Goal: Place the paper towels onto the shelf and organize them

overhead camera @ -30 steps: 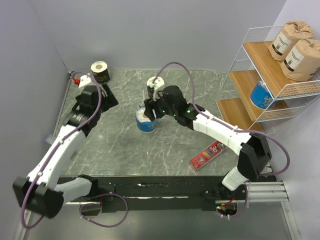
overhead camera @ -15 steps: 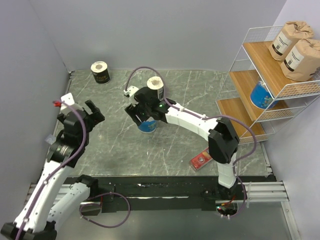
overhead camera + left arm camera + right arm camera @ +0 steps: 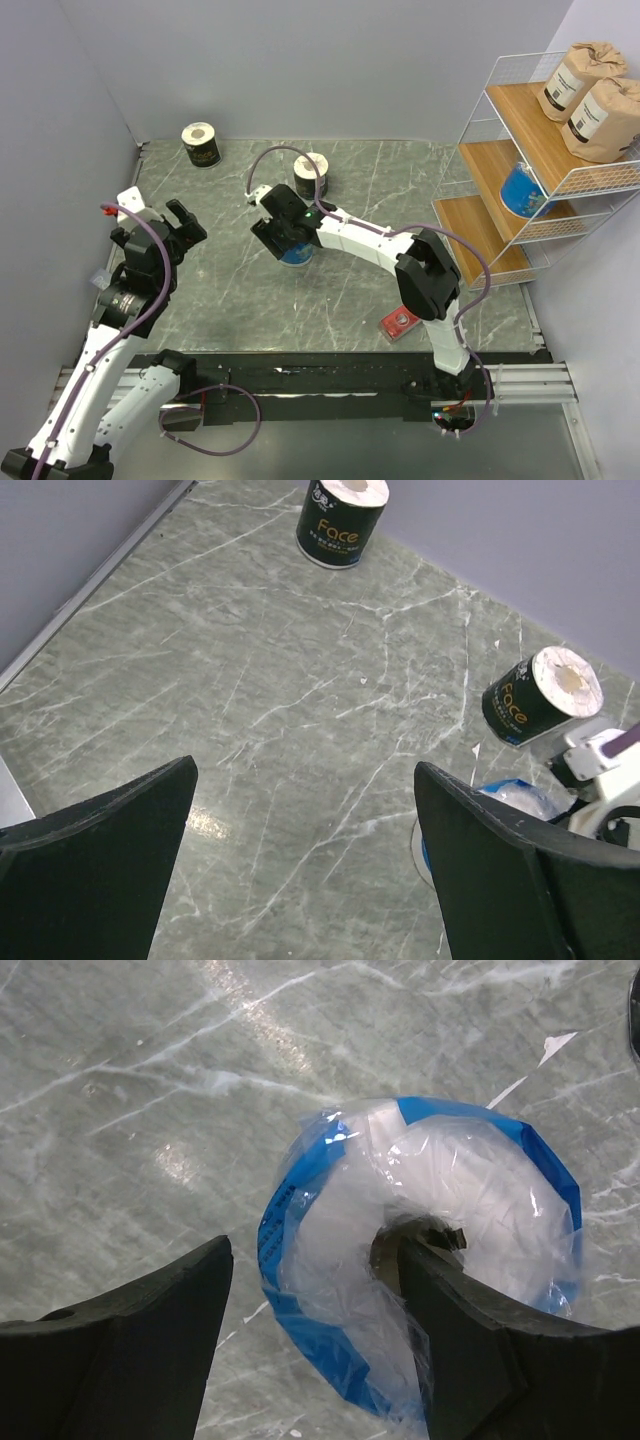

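A blue paper towel roll (image 3: 298, 256) stands on the marble table (image 3: 350, 290). My right gripper (image 3: 287, 240) is open right above it. In the right wrist view one finger (image 3: 500, 1350) sits at the core hole of the blue roll (image 3: 330, 1250) and the other finger (image 3: 130, 1350) is outside its wall, so my right gripper (image 3: 320, 1300) straddles that wall. Two black rolls stand further back, one far left (image 3: 203, 143) and one beside the blue roll (image 3: 312, 176). My left gripper (image 3: 188, 222) is open and empty. The shelf (image 3: 480, 150) holds two brown paper bags (image 3: 578, 80) and a blue roll (image 3: 522, 190).
A flat red box (image 3: 402, 322) lies on the table near the right arm's base. Grey walls close the back and left. The left wrist view shows both black rolls (image 3: 342, 520) (image 3: 543, 695) and part of the blue roll (image 3: 510, 798) beyond my left gripper (image 3: 305, 860).
My left arm has pulled back from the far black roll toward the near left. My right arm has folded in leftward, and its gripper has settled over the blue roll.
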{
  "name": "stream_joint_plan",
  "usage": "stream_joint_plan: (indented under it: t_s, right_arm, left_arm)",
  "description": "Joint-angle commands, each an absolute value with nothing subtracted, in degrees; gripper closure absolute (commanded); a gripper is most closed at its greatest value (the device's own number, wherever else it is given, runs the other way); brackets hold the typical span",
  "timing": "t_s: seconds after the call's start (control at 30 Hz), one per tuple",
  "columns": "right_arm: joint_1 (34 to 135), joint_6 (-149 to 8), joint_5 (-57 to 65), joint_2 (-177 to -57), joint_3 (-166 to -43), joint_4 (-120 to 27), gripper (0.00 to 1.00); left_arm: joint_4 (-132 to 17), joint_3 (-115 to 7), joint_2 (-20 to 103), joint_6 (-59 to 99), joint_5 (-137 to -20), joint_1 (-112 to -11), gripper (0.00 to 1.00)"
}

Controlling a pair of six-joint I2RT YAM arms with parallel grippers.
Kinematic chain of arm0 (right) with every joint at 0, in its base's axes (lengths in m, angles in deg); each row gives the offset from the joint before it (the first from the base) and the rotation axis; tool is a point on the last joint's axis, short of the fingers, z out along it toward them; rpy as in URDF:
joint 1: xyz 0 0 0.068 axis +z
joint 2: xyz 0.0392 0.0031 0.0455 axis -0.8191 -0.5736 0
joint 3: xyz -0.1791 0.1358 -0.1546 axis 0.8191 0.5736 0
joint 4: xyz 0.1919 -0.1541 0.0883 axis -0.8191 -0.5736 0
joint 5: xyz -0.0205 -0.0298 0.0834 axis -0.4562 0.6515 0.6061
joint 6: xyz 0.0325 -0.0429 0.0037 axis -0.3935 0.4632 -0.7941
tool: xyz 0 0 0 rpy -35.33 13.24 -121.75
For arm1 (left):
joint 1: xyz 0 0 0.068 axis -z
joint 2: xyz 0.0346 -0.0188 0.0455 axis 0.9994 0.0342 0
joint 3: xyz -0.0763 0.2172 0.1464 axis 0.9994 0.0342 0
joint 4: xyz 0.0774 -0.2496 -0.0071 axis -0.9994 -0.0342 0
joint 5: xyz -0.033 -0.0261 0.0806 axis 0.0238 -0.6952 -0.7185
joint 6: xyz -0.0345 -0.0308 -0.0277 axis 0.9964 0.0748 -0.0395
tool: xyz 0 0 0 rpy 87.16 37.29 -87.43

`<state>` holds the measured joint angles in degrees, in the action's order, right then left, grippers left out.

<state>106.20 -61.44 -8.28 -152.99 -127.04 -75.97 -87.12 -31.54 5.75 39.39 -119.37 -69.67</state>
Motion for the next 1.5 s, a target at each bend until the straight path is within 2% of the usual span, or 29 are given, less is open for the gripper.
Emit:
stream_joint_plan:
  t_s: [0.0,0.17,0.47,0.67,0.93,1.1,1.47]
  right_arm:
    - [106.68,-61.50,-11.07,-154.85,-129.94,-77.34,0.29]
    - [106.77,-60.45,-12.91,-155.38,-130.46,-78.75,0.30]
    - [106.85,-56.76,-18.61,-153.54,-129.50,-80.86,0.57]
    - [105.89,-49.56,-28.29,-145.82,-125.99,-81.74,0.64]
    - [101.67,-45.42,-35.58,-133.17,-125.28,-86.48,0.64]
    - [95.44,-40.25,-42.34,-126.92,-125.72,-86.23,0.64]
    - [80.50,-30.22,-43.51,-122.95,-128.88,-81.39,0.64]
  left_arm:
    - [-85.81,-31.53,5.18,38.62,-120.41,-69.50,0.04]
    - [-86.16,-31.71,5.26,38.80,-120.41,-69.50,0.04]
    - [-86.25,-31.62,5.09,39.06,-120.41,-69.50,0.03]
    - [-86.07,-31.45,4.47,39.06,-120.15,-69.50,0.03]
    - [-85.99,-31.36,3.86,38.80,-119.62,-69.50,0.04]
    - [-85.99,-31.44,3.77,38.80,-119.35,-69.41,0.03]
    - [-85.90,-31.45,3.68,38.71,-119.00,-69.41,0.04]
